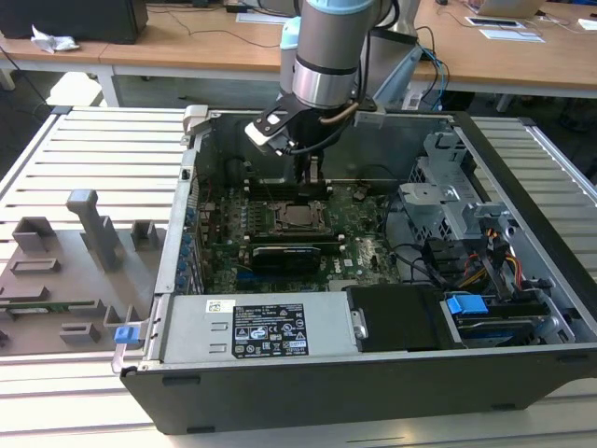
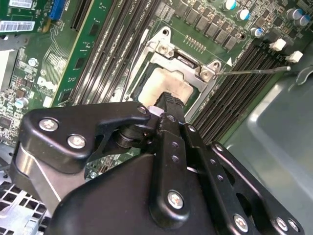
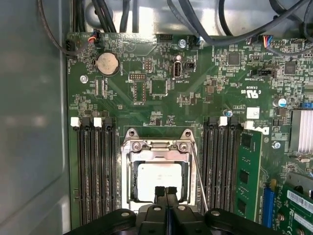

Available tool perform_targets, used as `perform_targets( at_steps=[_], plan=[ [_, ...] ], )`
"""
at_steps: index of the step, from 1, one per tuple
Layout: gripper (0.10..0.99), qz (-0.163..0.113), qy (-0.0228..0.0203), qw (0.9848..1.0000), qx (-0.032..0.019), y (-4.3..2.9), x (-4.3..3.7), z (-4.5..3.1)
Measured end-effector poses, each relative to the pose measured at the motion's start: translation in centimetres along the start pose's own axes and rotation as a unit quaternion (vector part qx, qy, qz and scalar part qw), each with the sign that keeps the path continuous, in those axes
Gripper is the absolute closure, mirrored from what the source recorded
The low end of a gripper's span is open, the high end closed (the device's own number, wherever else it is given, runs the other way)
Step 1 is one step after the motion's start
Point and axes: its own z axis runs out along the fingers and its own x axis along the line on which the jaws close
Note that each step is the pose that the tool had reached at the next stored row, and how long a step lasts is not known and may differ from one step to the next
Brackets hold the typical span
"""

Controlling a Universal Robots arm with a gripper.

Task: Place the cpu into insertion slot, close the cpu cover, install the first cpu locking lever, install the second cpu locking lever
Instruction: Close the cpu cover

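Beneath the gripper, cpu, framed by cpu cover

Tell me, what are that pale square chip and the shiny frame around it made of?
The pale square chip looks topped with matte silver-grey metal: flat, evenly dull, no glare. The thin silver frame plate around it seems stamped sheet metal, probably steel, brighter in finish: its edges catch highlights. The alloy cannot be told.

A slatted table carried an open computer case and, beside it, a grey fixture board.
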Motion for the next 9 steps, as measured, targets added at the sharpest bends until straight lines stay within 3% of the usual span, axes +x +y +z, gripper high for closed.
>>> perform_targets(
  at_steps=[3,9],
  plan=[
    [0.980,0.000,0.0000,1.0000,0.0000,-0.52,0.02,0.44],
    [0.980,0.000,-0.0001,1.0000,0.0000,-0.55,0.03,0.76]
  ],
)
